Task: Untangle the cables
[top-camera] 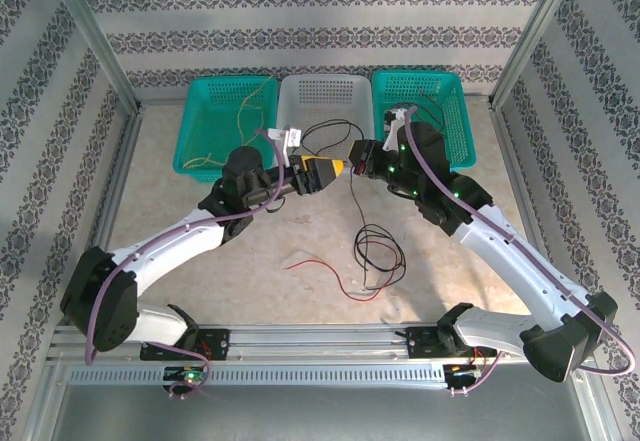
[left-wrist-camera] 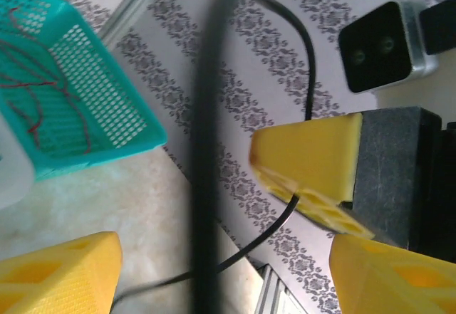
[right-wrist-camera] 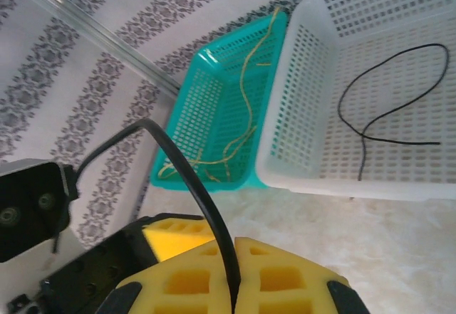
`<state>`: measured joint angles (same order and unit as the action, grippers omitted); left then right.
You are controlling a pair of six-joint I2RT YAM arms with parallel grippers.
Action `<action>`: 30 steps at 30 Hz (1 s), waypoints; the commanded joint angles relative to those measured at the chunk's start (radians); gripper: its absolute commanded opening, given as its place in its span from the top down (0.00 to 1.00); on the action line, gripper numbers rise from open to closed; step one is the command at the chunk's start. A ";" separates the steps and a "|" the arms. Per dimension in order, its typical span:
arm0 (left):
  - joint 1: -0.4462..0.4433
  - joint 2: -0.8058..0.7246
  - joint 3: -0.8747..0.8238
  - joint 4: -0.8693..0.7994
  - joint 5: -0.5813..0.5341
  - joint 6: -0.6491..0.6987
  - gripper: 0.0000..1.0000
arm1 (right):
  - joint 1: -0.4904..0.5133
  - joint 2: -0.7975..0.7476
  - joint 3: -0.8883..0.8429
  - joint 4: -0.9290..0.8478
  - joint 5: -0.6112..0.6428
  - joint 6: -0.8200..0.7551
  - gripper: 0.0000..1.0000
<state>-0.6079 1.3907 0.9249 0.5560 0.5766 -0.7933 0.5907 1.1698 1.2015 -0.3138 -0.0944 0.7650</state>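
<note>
Cables: sorting partly done, one bunch left on the table.

- Right gripper: pads pressed together, clamped on a black cable that arches up out of the seam.
- Left gripper: fingers apart, nothing pinched. The same black cable runs blurred up through the gap. It is nose to nose with the right gripper above mid-table.
- Below them the black cable hangs down to a loose coil on the table, with a red cable lying beside and apparently through it.
- Back row:
  - teal basket holds a yellow cable.
  - white basket holds a second black cable.
  - other teal basket holds red wire.

Judgement: about three cables sorted. The held black one and the red one still need separating and dropping in.
</note>
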 commanded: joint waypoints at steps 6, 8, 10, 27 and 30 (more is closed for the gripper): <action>-0.041 0.063 0.006 0.236 0.049 -0.019 0.29 | -0.024 -0.041 0.061 0.157 -0.056 0.153 1.00; -0.041 0.065 0.008 0.235 0.045 -0.013 0.31 | -0.025 -0.039 0.074 0.162 -0.062 0.168 1.00; -0.042 0.065 0.012 0.217 0.040 0.006 0.33 | -0.025 -0.039 0.082 0.176 -0.068 0.179 1.00; -0.040 0.043 0.048 0.148 0.031 -0.005 1.00 | -0.096 -0.068 0.056 0.161 -0.064 0.202 0.79; -0.013 0.022 0.118 -0.049 -0.014 0.033 1.00 | -0.156 -0.085 0.057 0.011 -0.023 0.138 0.45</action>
<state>-0.6384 1.4536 0.9661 0.6388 0.6041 -0.7891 0.4755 1.1217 1.2610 -0.2020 -0.1501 0.9463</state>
